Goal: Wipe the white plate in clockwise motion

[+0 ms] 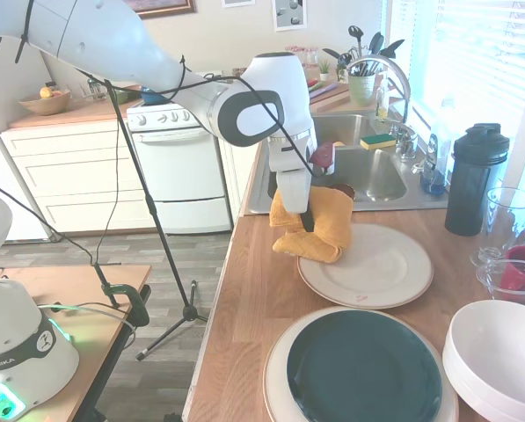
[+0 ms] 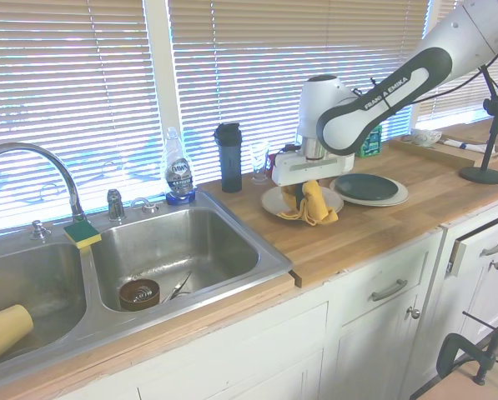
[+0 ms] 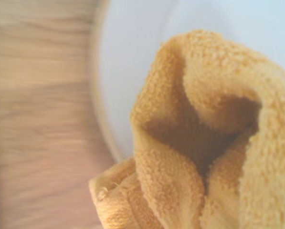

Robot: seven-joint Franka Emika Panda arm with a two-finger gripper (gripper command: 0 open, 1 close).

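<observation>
On the wooden counter (image 1: 244,299) beside the sink (image 1: 368,176), wiping of the white plate (image 1: 376,272) apparently mid-circuit, gripper (image 1: 309,221) pinching an orange towel (image 1: 319,230) draped over the plate's sink-side rim, much bare surface seemingly left to cover.
</observation>
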